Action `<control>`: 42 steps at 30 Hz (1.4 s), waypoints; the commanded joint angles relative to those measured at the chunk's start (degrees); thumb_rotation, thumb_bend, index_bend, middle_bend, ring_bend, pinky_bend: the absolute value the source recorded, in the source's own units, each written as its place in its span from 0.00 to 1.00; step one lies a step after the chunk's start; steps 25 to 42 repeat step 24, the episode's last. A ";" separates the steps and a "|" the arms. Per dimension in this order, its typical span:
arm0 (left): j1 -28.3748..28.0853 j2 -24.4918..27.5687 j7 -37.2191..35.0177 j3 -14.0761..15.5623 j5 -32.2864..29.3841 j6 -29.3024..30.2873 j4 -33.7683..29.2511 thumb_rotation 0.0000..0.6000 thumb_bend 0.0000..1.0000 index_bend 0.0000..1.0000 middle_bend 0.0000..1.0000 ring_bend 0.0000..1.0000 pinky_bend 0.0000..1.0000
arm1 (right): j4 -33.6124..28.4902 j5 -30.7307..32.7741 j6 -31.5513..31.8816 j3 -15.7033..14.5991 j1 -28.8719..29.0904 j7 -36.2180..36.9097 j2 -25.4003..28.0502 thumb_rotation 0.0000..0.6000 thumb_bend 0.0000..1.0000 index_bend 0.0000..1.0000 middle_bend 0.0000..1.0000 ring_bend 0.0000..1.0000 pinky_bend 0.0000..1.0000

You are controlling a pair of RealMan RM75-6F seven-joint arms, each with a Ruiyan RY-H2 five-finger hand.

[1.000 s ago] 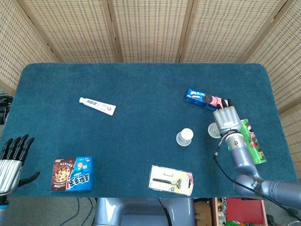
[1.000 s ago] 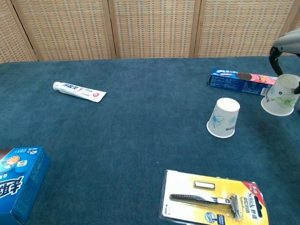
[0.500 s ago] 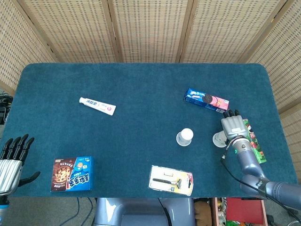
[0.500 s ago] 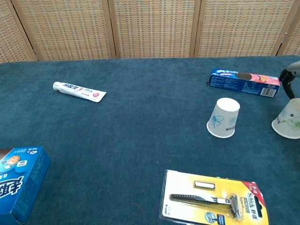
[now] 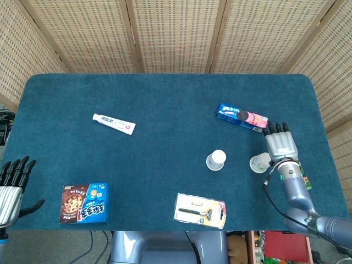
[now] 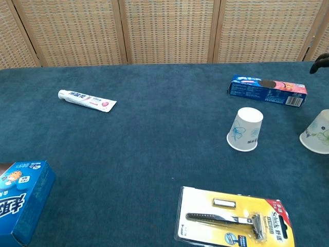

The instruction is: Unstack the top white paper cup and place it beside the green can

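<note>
The left hand (image 5: 12,190) idles at the near table corner, fingers spread, holding nothing; the razor pack (image 6: 235,221) lies near the front edge; further in, one white paper cup (image 6: 245,129) stands mouth down, its axis upright; the moved cup (image 6: 317,133) stands mouth down too, just beside the green can (image 5: 304,179) — seemingly its intended spot; the right hand (image 5: 280,144) hovers over it, fingers apart, gripping nothing — likely released; beyond lies the cookie pack (image 5: 241,116)
</note>
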 commanded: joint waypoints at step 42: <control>-0.39 -0.62 -0.68 -0.68 -1.08 -0.70 0.77 1.00 0.00 0.00 0.00 0.00 0.00 | 4.97 -53.40 28.96 -8.28 -32.05 31.55 -7.70 1.00 0.28 0.02 0.00 0.00 0.00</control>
